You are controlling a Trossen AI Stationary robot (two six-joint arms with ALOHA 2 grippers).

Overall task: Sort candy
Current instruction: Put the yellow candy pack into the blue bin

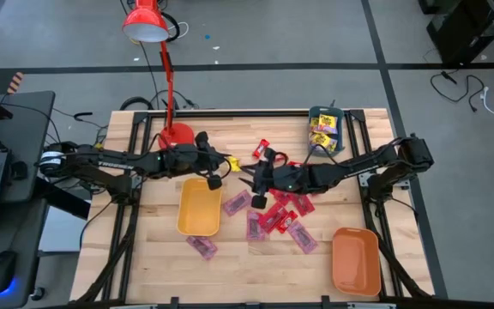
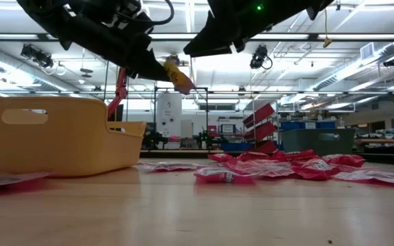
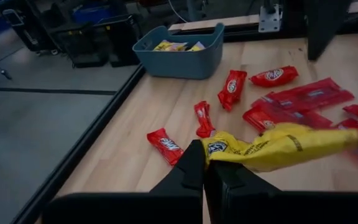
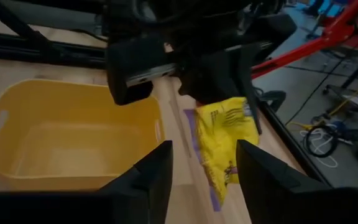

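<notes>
Right now the left gripper (image 3: 204, 165) is pinched tight on one corner of a limp yellow foil candy packet (image 3: 278, 144), held mid-frame above the table. It's light, floppy and slick, so grip near an edge seam. The right gripper (image 4: 204, 158) is spread, empty, facing it.

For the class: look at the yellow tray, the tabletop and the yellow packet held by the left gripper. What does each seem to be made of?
Yellow tray: probably moulded plastic, smooth and matte, with a cut-out handle.
Tabletop: pale wood, visible plank seams and grain.
Yellow packet: likely thin glossy film, crinkled and drooping, shut in the left gripper.
</notes>
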